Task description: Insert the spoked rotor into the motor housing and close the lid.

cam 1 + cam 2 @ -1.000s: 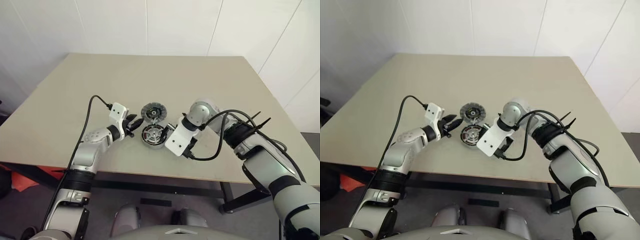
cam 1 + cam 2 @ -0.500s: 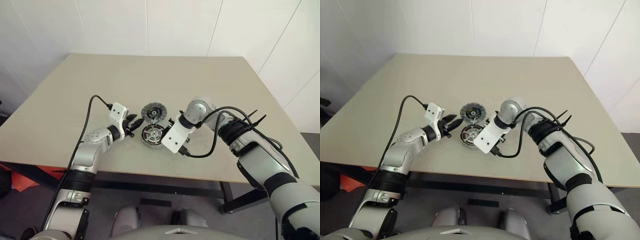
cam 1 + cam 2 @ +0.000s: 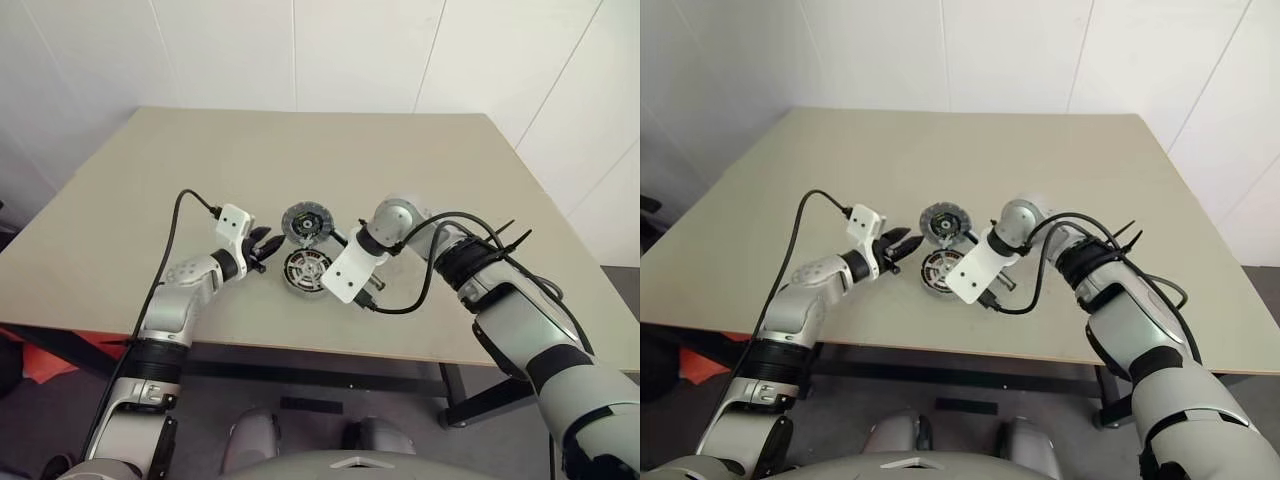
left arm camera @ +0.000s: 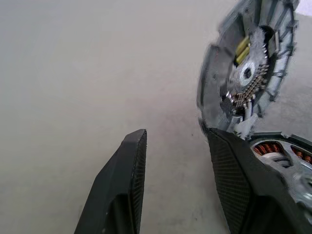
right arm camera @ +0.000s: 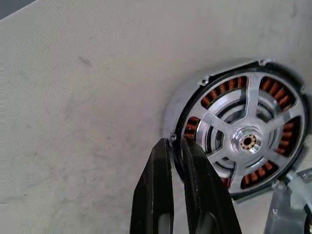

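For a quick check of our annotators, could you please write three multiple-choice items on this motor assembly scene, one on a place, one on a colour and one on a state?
1. Where is the spoked rotor?
A. Lying inside the motor housing
B. Held up by the left gripper
C. At the table's far edge

2. What colour are the windings seen between the rotor's spokes?
A. Blue
B. Copper orange
C. White

3. How does the lid stand?
A. Shut flat on the housing
B. Off the housing, beside it on the table, inner face showing
C. Clamped in the right gripper

Answers:
1 A: the right wrist view shows the silver spokes seated within the housing's ring.
2 B: orange coils show in the gaps.
3 B: the head views show it next to the housing on its far side, toothed centre in sight.
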`<move>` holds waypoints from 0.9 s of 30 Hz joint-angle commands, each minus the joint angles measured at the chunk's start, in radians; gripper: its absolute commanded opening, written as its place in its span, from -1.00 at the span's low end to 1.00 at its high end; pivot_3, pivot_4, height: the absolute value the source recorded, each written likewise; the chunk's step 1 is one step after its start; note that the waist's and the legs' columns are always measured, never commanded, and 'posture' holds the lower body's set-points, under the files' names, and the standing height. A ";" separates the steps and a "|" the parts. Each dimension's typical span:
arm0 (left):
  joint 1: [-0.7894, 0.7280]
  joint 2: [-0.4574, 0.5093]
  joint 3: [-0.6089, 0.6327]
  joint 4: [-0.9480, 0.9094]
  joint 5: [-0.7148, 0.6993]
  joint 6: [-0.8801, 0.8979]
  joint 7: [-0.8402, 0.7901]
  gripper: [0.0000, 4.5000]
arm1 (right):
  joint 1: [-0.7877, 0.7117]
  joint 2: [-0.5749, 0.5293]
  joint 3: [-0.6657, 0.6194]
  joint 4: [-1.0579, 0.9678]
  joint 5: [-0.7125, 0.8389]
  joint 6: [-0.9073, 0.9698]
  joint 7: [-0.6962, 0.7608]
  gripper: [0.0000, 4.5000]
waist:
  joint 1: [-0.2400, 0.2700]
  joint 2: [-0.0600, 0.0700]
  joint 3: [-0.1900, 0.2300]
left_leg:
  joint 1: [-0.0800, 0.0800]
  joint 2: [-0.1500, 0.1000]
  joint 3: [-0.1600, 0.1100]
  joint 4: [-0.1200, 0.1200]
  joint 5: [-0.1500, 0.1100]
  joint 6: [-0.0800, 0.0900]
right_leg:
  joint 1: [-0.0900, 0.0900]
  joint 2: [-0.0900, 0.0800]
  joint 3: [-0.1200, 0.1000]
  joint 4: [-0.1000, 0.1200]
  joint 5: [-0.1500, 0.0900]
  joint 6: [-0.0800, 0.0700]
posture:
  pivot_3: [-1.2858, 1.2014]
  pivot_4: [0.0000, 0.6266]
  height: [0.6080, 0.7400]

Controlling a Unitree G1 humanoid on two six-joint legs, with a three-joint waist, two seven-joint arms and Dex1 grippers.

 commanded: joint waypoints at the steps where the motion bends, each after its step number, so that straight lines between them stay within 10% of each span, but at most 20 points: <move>1: -0.023 0.003 0.015 -0.008 -0.003 -0.023 0.001 -0.07 | -0.016 -0.003 -0.030 -0.019 0.005 -0.005 -0.019 -1.00 | 0.001 0.000 0.000 | 0.000 0.000 0.000 0.000 0.000 0.000 | 0.000 0.000 0.000 0.000 0.000 0.000 | 0.03 -1.00 1.00; 27: -0.009 -0.037 0.002 0.027 0.009 -0.055 0.007 -0.07 | -0.062 -0.128 -0.219 -0.086 0.055 0.356 -0.043 -1.00 | 0.005 -0.001 0.001 | -0.004 0.000 0.000 0.000 0.000 0.001 | -0.003 0.000 0.000 -0.001 0.000 0.000 | 0.03 -1.00 1.00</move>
